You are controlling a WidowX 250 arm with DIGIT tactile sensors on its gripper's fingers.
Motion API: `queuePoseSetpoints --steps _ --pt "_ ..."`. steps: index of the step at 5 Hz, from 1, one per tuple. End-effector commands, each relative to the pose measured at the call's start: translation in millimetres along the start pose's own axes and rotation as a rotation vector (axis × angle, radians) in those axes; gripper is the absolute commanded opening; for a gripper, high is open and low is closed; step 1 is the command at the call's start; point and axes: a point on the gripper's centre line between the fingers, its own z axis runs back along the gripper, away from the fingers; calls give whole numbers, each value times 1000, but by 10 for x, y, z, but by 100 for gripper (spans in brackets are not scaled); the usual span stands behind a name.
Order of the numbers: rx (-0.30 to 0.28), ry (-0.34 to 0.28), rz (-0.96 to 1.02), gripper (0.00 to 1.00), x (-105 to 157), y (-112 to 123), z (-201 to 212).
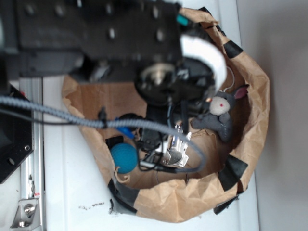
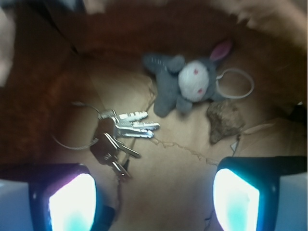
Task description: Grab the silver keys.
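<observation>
Two views reach me from the rig. On the exterior view, I see the arm reaching down into a brown paper nest (image 1: 250,144) patched with black tape, set on a pale table (image 1: 62,192). The gripper (image 1: 166,144) hangs low over the nest floor, and the silver keys (image 1: 177,144) glint right at its tip — whether metal touches metal I cannot tell from here. A blue ball (image 1: 124,157) sits just to the left of the gripper against the paper wall. A grey plush rabbit (image 1: 220,113) lies to the right, near the far wall. A grey cable (image 1: 57,113) crosses the front of the shot.

On the wrist view, my two fingers (image 2: 72,202) glow at the bottom corners, spread wide apart with nothing between them — the hand is open. The silver keys (image 2: 122,132) lie flat on the brown paper above the left finger, fanned on a thin wire ring, apart from both pads. The grey plush rabbit (image 2: 185,84) lies beyond them, toward the upper middle, with a white loop at its side. A brown rock-like lump (image 2: 225,120) sits just below the rabbit, above the right finger.
</observation>
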Motion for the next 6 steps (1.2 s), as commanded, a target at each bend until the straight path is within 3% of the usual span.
queuePoseSetpoints --steps 1,2,3,6 --pt "-37 19 -38 100 3 -156 -231" --pt "-136 -4 -54 100 -34 -251 -249" --pt "-115 -84 -51 100 -80 -320 -128" --pt "-115 -84 -51 100 -80 -320 -128"
